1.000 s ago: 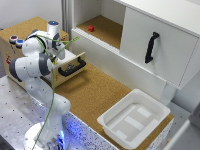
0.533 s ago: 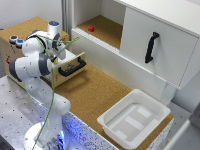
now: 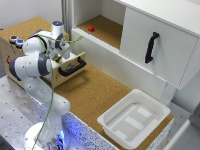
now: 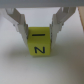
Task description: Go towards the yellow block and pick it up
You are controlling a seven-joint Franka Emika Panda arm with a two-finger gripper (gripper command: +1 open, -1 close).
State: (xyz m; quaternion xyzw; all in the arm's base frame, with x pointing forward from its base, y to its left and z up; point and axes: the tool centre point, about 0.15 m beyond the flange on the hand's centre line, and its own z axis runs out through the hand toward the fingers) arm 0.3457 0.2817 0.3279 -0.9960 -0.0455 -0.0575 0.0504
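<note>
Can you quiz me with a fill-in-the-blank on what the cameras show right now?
1. In the wrist view, the block between the gripper fingers is colored ____.
2. The black letter on the block's front face is ____.
3. In the exterior view, the tray on the cork surface is colored ____.
4. The small cube inside the open cabinet is colored ____.

Missing words: yellow; N; white; red

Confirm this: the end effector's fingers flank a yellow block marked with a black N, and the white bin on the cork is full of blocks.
One error: the bin is empty, as the exterior view shows. The rest holds: in the wrist view the end effector has its fingers on either side of the yellow block marked N.
</note>
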